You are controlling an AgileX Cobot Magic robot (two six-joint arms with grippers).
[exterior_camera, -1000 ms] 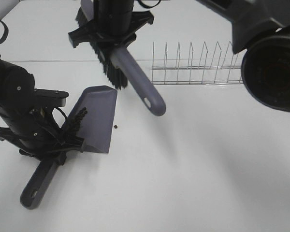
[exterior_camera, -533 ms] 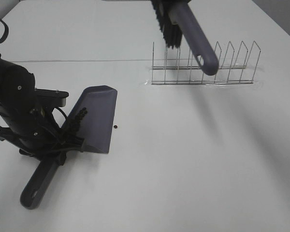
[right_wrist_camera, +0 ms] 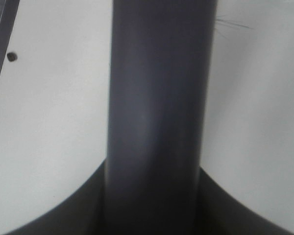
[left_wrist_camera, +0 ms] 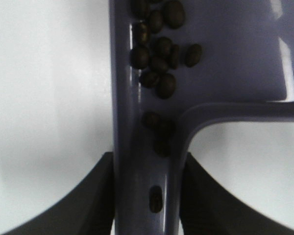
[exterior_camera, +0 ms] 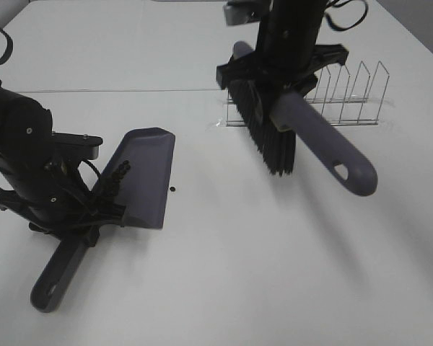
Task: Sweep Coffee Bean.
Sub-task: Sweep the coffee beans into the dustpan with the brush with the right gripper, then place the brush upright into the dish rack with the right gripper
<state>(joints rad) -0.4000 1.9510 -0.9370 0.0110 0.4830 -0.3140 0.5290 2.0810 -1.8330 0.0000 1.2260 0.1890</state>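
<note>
In the overhead view the small dark oval coffee beans (exterior_camera: 117,176) lie in a string running from 1 to 7 o'clock inside the grey-purple plastic dustpan (exterior_camera: 148,173), whose handle end points to 7 o'clock. One stray bean (exterior_camera: 172,189) sits on the white table (exterior_camera: 238,274), just off the pan's 3 o'clock edge. Only the left wrist view shows beans trailing down the handle channel, where the left gripper (left_wrist_camera: 147,196) is clenched on the dustpan. The right gripper (right_wrist_camera: 154,200) is clamped on the black-bristled brush (exterior_camera: 274,137), whose handle points to 4 o'clock.

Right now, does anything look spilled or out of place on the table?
Yes: one stray coffee bean lies on the table just off the right edge of the dustpan, while the other beans sit inside it.
</note>
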